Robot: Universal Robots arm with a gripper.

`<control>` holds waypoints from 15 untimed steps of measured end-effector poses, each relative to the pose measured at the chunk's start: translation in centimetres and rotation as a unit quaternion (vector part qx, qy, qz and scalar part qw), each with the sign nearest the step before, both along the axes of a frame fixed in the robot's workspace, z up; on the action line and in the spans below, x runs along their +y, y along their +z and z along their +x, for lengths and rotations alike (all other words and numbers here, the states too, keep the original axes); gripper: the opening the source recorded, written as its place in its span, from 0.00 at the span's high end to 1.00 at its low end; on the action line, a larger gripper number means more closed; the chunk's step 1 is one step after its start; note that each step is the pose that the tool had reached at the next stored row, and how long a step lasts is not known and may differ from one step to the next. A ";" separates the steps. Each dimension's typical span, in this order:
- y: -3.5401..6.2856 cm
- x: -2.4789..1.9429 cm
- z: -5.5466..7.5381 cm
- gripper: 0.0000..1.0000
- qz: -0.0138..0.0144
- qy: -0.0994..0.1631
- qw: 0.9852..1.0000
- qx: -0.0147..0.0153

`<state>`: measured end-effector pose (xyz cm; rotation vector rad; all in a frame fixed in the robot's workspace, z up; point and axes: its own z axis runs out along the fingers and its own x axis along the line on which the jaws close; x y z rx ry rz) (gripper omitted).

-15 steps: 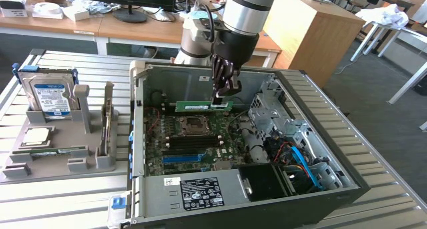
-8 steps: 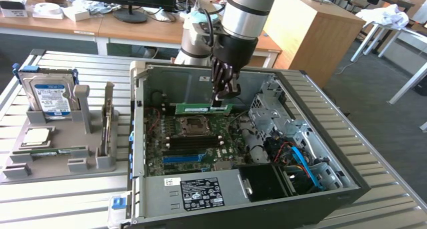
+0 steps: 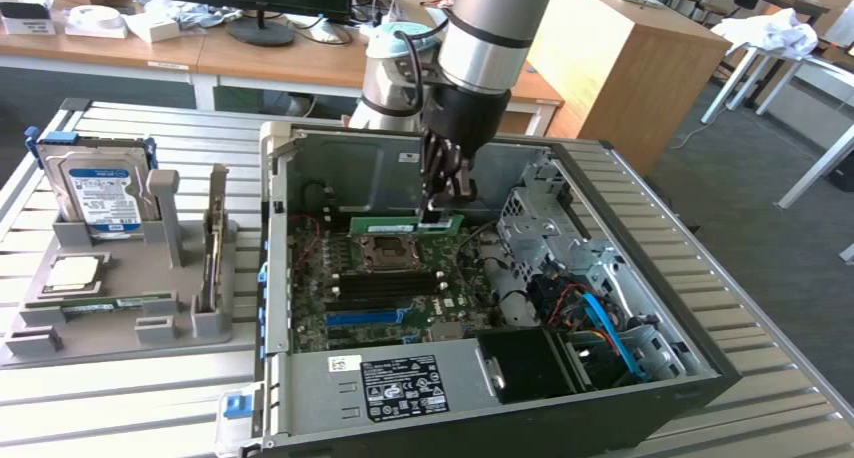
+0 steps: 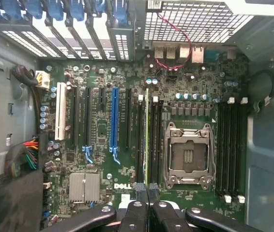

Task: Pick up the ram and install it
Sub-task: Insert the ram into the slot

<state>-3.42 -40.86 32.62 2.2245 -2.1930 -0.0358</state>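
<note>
Well inside an open computer case [image 3: 347, 168] lying on its side on a slatted metal desk [image 3: 767, 308], a Universal Robots arm [image 3: 487, 38] reaches down over the green motherboard [image 4: 190, 87]. On the exterior view's left, well apart from the case, a grey holder [image 3: 160, 323] carries an upright hard drive [image 3: 96, 193]. Within the case, the ram [image 3: 394, 224] is held level above the board; from the wrist it appears edge-on as a thin green line [image 4: 147, 135] running along the bank of black memory slots [image 4: 155, 145], just beside the empty processor socket [image 4: 188, 154]. Whether its lower edge already touches a slot cannot be told. The risk here looks to be misalignment: if the stick sits slightly off the slot line or is tilted in the grasp, pressing it down could jam an edge against the slot wall, flex the board, or leave one end unseated. A stick that slips between the fingers under load would cause much the same trouble, and the socket frame close alongside leaves little room for drift. The gripper [image 4: 148, 198] has its dark fingers drawn nearly together, clamped on the upper edge of the ram towards one end, and in the exterior view [image 3: 446, 206] it hangs straight down from the wrist
</note>
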 end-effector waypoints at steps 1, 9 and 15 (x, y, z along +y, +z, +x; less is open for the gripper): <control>-0.18 0.00 0.0 0.89 0.000 0.000 1.000 0.000; -1.50 0.00 0.0 0.89 0.000 0.000 1.000 0.000; -2.04 0.00 0.0 0.89 0.000 0.000 1.000 0.000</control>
